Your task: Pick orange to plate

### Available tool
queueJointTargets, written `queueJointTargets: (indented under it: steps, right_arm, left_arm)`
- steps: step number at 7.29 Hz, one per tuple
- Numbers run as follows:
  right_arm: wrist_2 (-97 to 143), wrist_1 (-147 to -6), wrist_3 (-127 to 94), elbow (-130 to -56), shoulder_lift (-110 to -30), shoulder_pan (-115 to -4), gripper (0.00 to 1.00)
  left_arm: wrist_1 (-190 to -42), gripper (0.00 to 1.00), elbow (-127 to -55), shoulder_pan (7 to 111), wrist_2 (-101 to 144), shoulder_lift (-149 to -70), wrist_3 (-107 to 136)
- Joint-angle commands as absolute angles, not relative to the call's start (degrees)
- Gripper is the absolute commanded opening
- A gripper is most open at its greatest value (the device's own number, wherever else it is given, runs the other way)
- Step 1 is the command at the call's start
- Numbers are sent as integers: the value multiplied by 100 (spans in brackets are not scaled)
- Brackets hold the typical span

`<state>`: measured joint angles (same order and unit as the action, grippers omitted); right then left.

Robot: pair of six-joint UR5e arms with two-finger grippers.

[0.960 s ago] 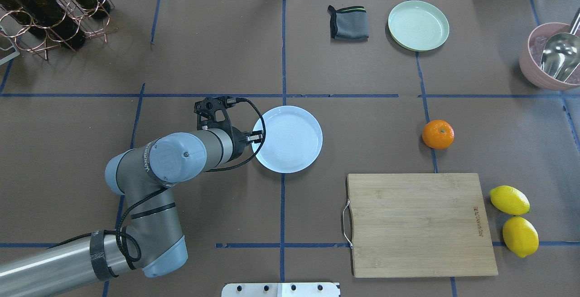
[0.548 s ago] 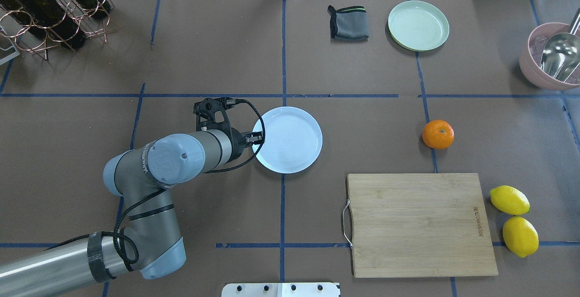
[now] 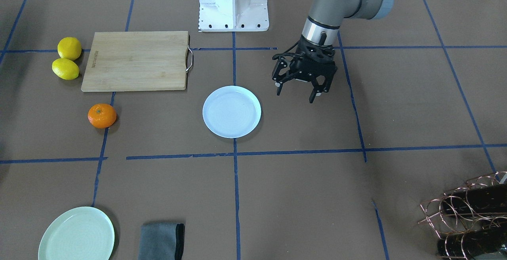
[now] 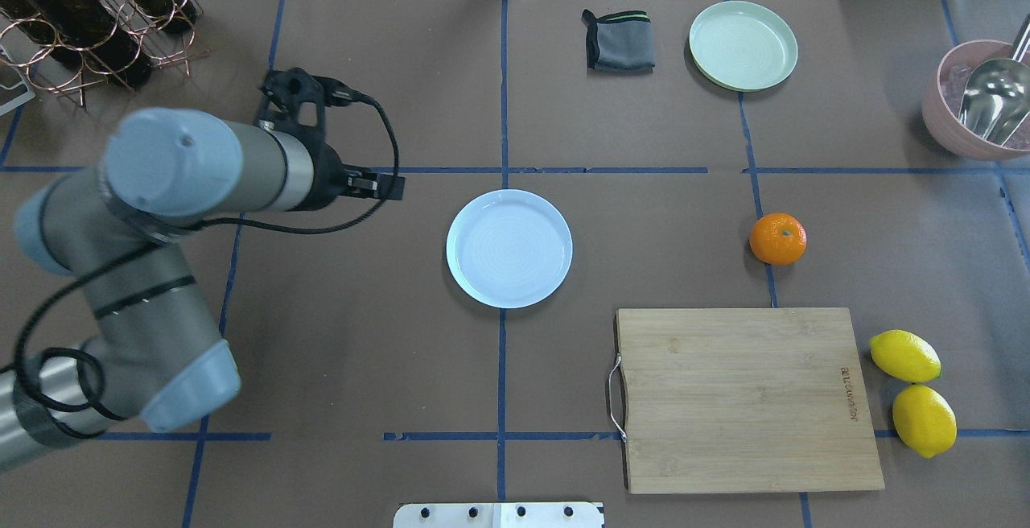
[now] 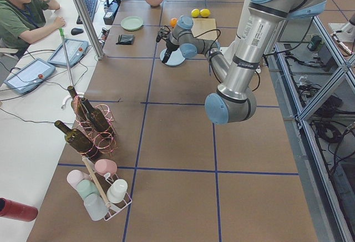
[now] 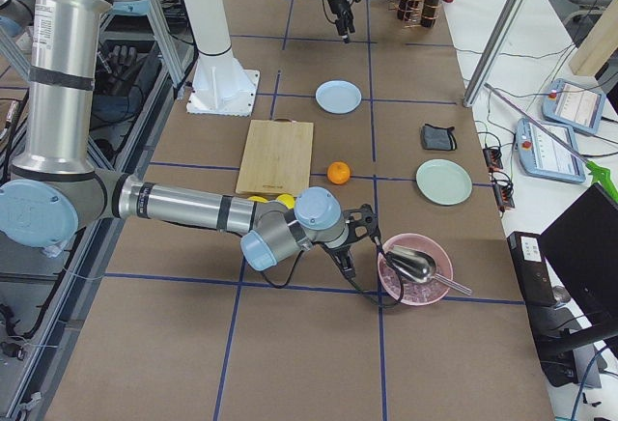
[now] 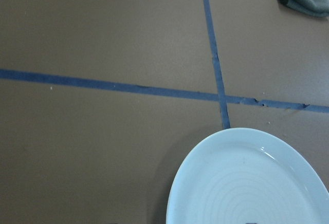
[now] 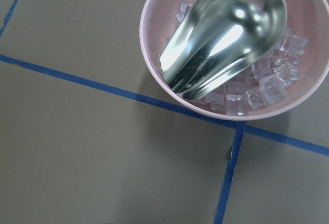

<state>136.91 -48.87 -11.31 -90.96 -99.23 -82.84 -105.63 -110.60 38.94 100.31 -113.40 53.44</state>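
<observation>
The orange (image 4: 777, 238) rests on the brown table to the right of the white plate (image 4: 509, 248), well apart from it, and above the board's far corner. It also shows at the left in the front-facing view as the orange (image 3: 102, 115). The plate (image 3: 231, 111) holds nothing. My left gripper (image 3: 296, 94) hangs open above the table beside the plate, clear of its rim and holding nothing. From overhead the left gripper (image 4: 291, 97) sits far left of the plate. My right gripper (image 6: 350, 247) shows only in the exterior left and right views, next to the pink bowl. It is open and empty.
A bamboo cutting board (image 4: 744, 399) lies at the near right, with two lemons (image 4: 904, 355) beside it. A mint-green plate (image 4: 743, 45) and a grey cloth (image 4: 620, 39) lie at the back. A pink bowl (image 4: 949, 121) holds ice and a scoop. A wine rack (image 4: 88, 13) stands back left.
The left arm has pulled away from the plate's left rim, swinging left and toward the far side of the table. The orange and the plate have not moved.
</observation>
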Motion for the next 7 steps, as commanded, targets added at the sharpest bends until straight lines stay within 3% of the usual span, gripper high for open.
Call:
queueJointTargets:
  steps: [1, 3, 5, 7]
  right_arm:
    - [13728, -4737, -1177, -9289, -9635, -8174, 100]
    - [13746, -5121, -1764, -9850, -9572, -7947, 100]
    - [13615, -6793, -1942, -10770, -9282, -7543, 100]
    - [13089, -7373, -2003, -11047, -9158, -7113, 100]
  left_arm:
    - [-10292, 100, -11338, 5485, 11802, -10577, 4294]
    - [-9978, 100, -10867, 7225, 12837, -9610, 1112]
    - [-9119, 100, -10278, 8335, 12841, -9457, -929]
    - [-7908, 100, -9969, 8944, 12884, -9353, -1546]
